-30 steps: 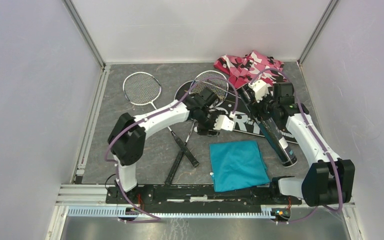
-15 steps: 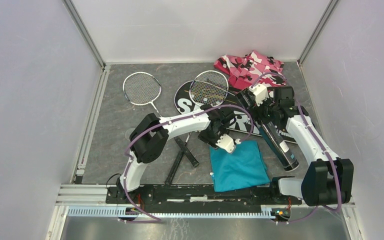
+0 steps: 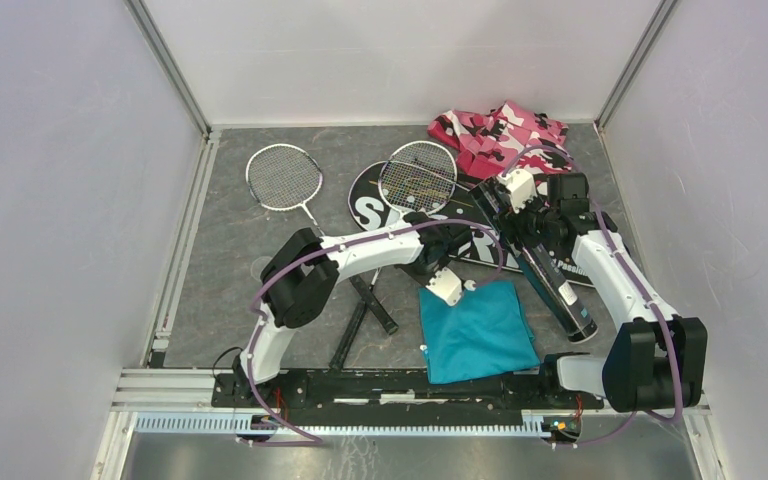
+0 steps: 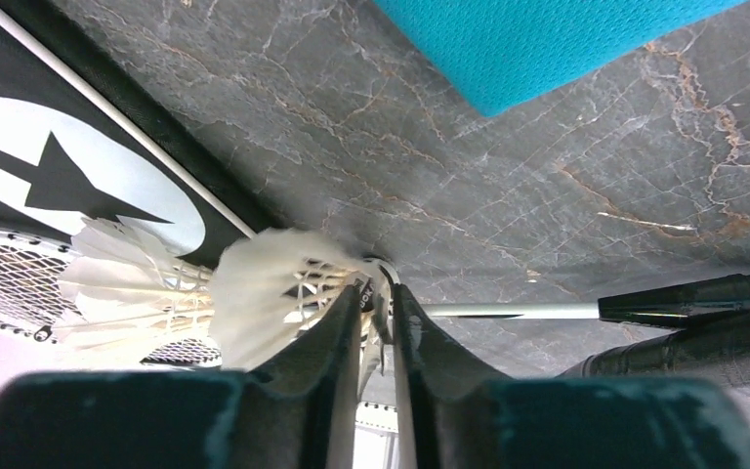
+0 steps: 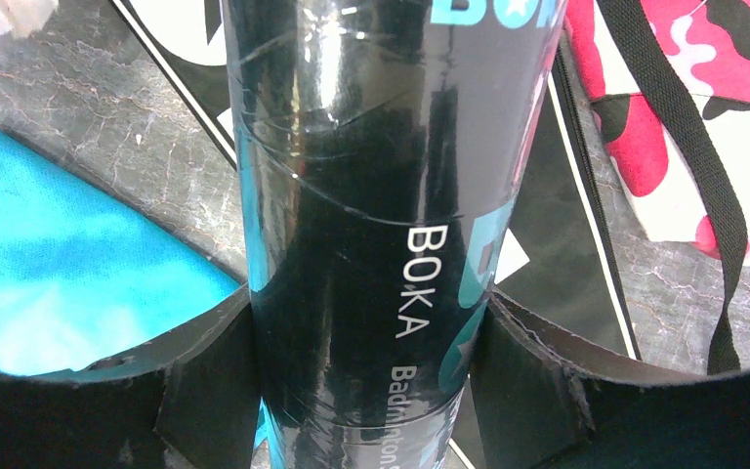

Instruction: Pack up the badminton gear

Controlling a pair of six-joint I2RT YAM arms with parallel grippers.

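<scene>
My left gripper point(image 3: 442, 265) point(image 4: 378, 293) is shut on a white feather shuttlecock point(image 4: 273, 293), low over the floor near the teal cloth's far corner. A second shuttlecock point(image 4: 117, 283) is nested in its feathers. My right gripper point(image 3: 535, 235) point(image 5: 366, 322) is shut around the long black tube point(image 3: 563, 292) point(image 5: 371, 176), which slants over the black "SPORT" bag point(image 3: 370, 205). One racquet head point(image 3: 284, 176) lies at the far left. The other point(image 3: 417, 177) rests on the bag. Their black handles point(image 3: 365, 312) cross near the left arm.
The teal cloth point(image 3: 475, 330) lies flat at the near middle, just beyond the arm bases. The pink-black camouflage fabric point(image 3: 500, 135) is heaped in the far right corner, with a black strap point(image 5: 703, 166). Walls close in all sides but the near one.
My left gripper has come down a little and now sits by the teal cloth's far corner. The right arm and tube have barely moved.
</scene>
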